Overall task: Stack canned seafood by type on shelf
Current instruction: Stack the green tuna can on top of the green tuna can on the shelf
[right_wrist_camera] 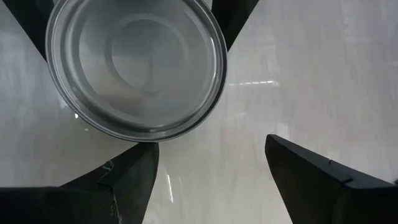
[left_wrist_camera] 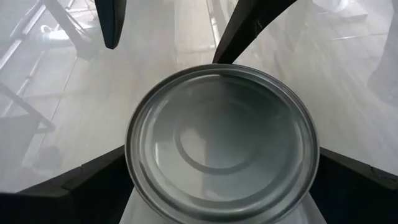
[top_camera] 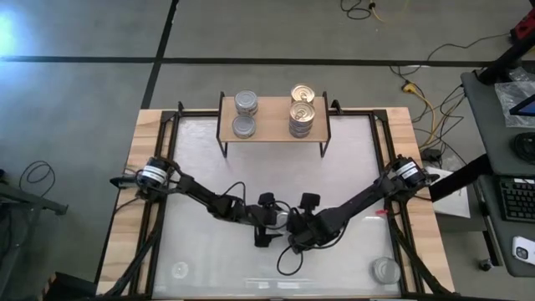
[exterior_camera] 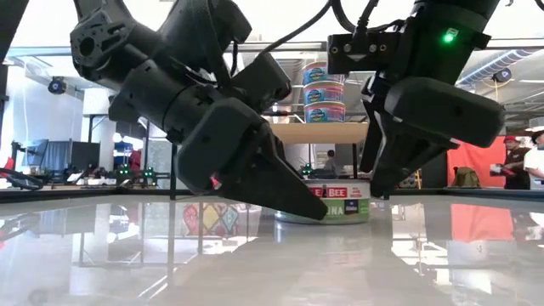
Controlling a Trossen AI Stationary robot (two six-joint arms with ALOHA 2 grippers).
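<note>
Silver-topped tin on table centre between spread fingers of left gripper — right gripper open just beside, shelf far behind — other tins stacked there.

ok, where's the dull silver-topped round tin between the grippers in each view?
High: dull silver-topped round tin at table centre, mostly hidden between left gripper and right gripper.
Low: tin centre, on the tabletop.
Left wrist: tin fills the centre.
Right wrist: tin upper left.
Shared landmark: right gripper, open beside it.
</note>
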